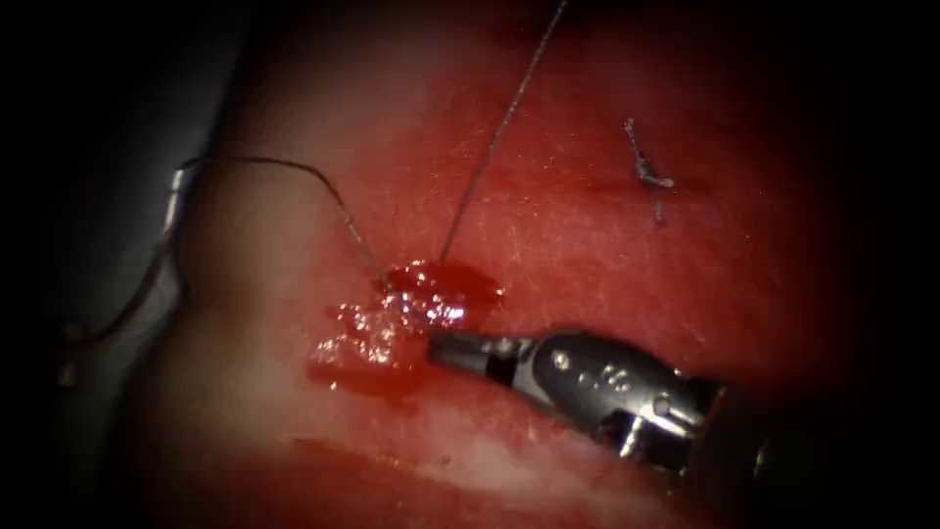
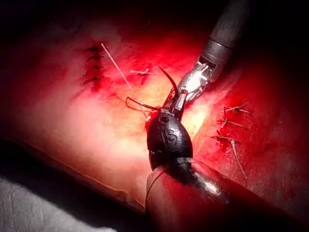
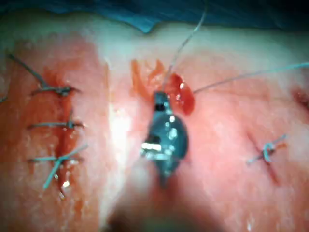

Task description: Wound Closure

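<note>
Right arm's steel needle driver: jaws closed together, tip touching the right edge of the pooled glossy red fluid; no needle is between the jaws; whether they pinch thread or tissue cannot be determined.

Left arm's dark, bulb-bodied needle driver: tip away from the wet spot, past the tissue's left edge; it holds the curved needle.

Thin grey suture thread: two strands leave the fluid-covered cut; one runs straight up and to the right, apparently taut; the other arcs away to the left of the cut.

Curved silver needle: judged to be the bright sliver at the end of the left strand, held up at the tissue's left edge, outside the tissue and gripped by the left tool.

Pale pink pork-belly tissue: moist and glistening; a knotted stitch with cut ends sits well right of the cut; a row of finished stitches closes a separate cut.

Surroundings: blue drape behind the tissue; white cloth beside it.
</note>
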Tool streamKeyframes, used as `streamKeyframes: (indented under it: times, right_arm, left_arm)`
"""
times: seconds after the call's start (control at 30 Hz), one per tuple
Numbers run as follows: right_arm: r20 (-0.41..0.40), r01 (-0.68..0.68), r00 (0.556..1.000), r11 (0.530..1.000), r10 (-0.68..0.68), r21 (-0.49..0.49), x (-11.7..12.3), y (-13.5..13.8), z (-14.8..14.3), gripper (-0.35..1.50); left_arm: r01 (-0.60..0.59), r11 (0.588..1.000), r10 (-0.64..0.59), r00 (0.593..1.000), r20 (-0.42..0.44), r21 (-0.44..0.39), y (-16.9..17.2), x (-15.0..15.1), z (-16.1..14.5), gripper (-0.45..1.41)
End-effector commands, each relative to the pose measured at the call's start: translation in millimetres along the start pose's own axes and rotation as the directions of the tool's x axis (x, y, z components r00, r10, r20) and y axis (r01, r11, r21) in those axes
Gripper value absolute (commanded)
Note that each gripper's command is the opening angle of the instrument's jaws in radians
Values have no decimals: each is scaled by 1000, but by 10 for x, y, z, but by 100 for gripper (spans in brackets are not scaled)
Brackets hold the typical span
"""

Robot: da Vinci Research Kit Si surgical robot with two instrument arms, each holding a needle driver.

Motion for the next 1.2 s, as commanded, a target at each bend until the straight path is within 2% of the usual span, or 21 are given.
streamKeyframes:
  times: [0.03, 0.23, 0.43, 0.6, 0.77, 0.87, 0.9, 0.97, 1.0, 1.07, 1.13, 1.2]
  right_arm:
    - [-5, -6, 1000, 1000, 6, 28, 6, -22, 5, -35]
    - [-16, -48, 999, 997, 49, 55, 49, -50, -2, -35]
    - [-27, -58, 998, 992, 61, 109, 66, -65, -4, -35]
    - [-27, -59, 998, 986, 64, 158, 87, -94, -1, -35]
    - [-29, -38, 999, 987, 43, 157, 96, -94, 4, -35]
    - [-49, -22, 998, 988, 30, 154, 98, -86, 10, 74]
    - [-56, -17, 998, 988, 25, 152, 98, -83, 12, 99]
    - [-61, -5, 998, 989, 14, 151, 99, -78, 14, 130]
    - [-63, 4, 998, 987, 6, 158, 96, -73, 10, 135]
    - [-58, 6, 998, 984, 4, 180, 89, -58, -14, 133]
    - [-52, 7, 999, 983, 3, 184, 87, -52, -21, 131]
    - [-40, 8, 999, 987, -1, 162, 80, -30, -45, 131]
  left_arm:
    - [0, 1000, 0, 1000, 1, -3, -2, -5, 5, -45]
    - [-2, 1000, 2, 1000, 18, -10, 0, -7, 5, -45]
    - [-2, 1000, 2, 1000, 23, -15, 2, -6, 2, -45]
    - [2, 1000, -2, 1000, 24, -16, -1, -3, -7, -45]
    - [3, 1000, -3, 1000, 27, -11, -1, -2, -8, -45]
    - [3, 1000, -3, 1000, 27, -11, 0, -2, -8, -45]
    - [3, 1000, -3, 1000, 28, -8, 0, -2, -9, -45]
    - [3, 1000, -3, 1000, 28, -9, -1, -3, -10, -45]
    - [3, 1000, -3, 1000, 31, -6, -1, -3, -12, -45]
    - [5, 1000, -6, 999, 40, 8, -5, -2, -20, -45]
    - [6, 1000, -7, 999, 41, 10, -6, -2, -23, -45]
    - [12, 999, -14, 998, 55, 31, -11, -2, -35, -45]
